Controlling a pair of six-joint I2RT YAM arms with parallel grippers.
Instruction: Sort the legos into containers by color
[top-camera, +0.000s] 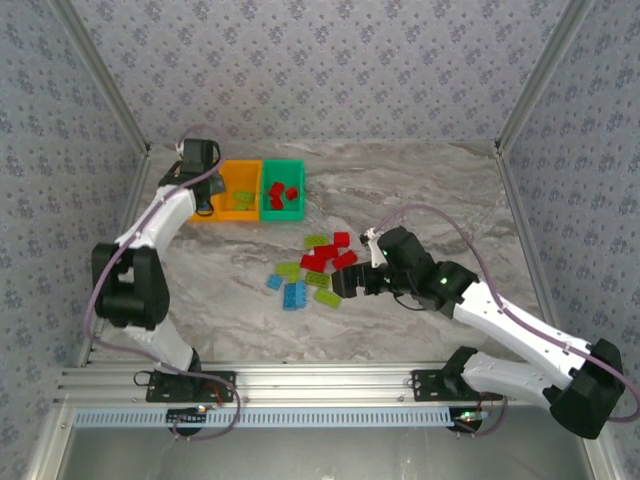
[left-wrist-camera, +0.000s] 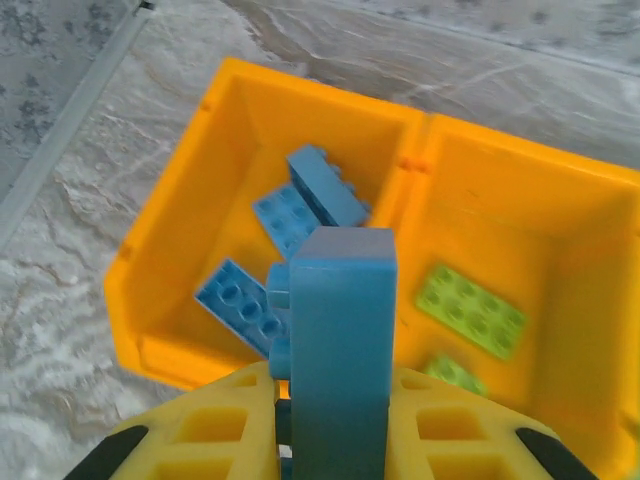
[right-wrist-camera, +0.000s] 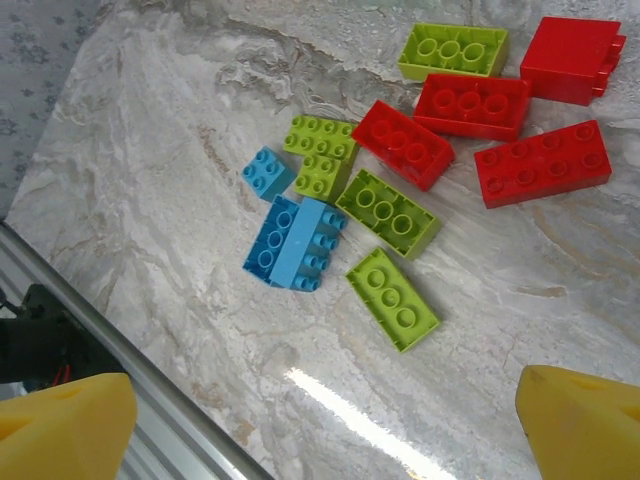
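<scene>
**Blue brick held over the blue bin; other arm hangs above the loose pile**

The left end effector (left-wrist-camera: 335, 425) is clamped on a blue brick (left-wrist-camera: 342, 330), which stands upright between its yellow fingers (left-wrist-camera: 200, 440). It holds the brick directly over the end orange bin (left-wrist-camera: 170, 250), where three blue bricks (left-wrist-camera: 240, 300) already lie. That placement looks deliberate: a release from here should drop the brick among its own color. The neighboring orange bin (left-wrist-camera: 530, 220) holds only lime green bricks (left-wrist-camera: 470, 310), so drifting toward the shared wall would risk a wrong drop. In the top view the green bin (top-camera: 283, 215) at the other end of the row carries the red bricks (top-camera: 283, 192). Each color thus seems to have its own container.

The right end effector (right-wrist-camera: 320, 425) has its fingers spread wide apart and grips nothing. It hovers above the counter (right-wrist-camera: 150, 130), looking down on the loose legos (right-wrist-camera: 400, 150). These red, lime and blue bricks lie close together, some touching, well apart from the bins. The open stance suits a next pick. The sorting appears partly done, with about a dozen bricks yet to be moved.
</scene>
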